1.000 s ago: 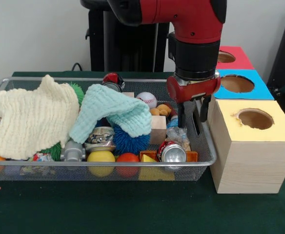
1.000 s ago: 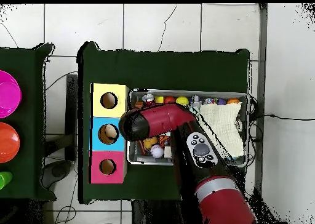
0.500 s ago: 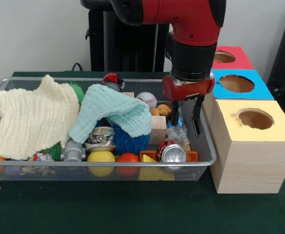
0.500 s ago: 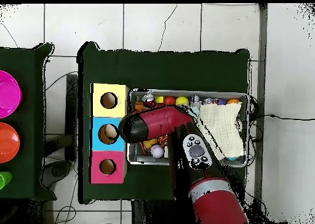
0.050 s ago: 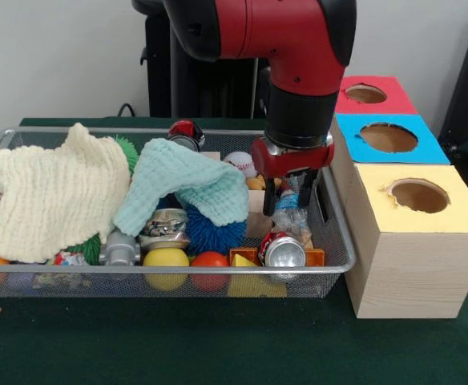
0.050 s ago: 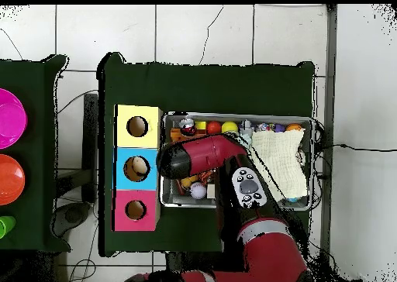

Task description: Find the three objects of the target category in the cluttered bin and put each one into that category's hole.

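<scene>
The gripper (image 5: 295, 195) has shifted from beside the blue box (image 5: 414, 241) over the crushed bottle (image 5: 289, 216), fingers spread, holding nothing.

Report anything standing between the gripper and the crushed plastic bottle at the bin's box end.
Nothing visible does. The gripper hangs open directly over the crushed plastic bottle, with one finger down on each side of it. The wooden block and the silver can lie beside the bottle, not over it.

Wire mesh bin (image 5: 330, 258) is showing bright metal; cream cloth (image 5: 54, 192) looking nubbly knit; yellow-topped box (image 5: 410, 265) showing bare matt wood; can (image 5: 284, 252) gleaming; bench (image 5: 218, 341) wearing matt green fabric
</scene>
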Tool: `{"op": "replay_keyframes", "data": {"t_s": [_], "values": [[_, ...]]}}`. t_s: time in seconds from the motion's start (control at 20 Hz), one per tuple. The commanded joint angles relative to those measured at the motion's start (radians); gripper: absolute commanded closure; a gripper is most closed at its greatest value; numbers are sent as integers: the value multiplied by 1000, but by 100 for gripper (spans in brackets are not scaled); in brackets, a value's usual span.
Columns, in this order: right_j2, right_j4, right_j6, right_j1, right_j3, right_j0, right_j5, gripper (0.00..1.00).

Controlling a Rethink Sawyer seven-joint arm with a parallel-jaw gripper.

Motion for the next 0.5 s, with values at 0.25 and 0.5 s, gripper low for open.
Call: {"op": "replay_keyframes", "data": {"t_s": [0.25, 0.5], "values": [[-2, -21, 52, 124, -45, -21, 2, 0], [3, -21, 57, 126, -16, -32, -26, 0]]}}
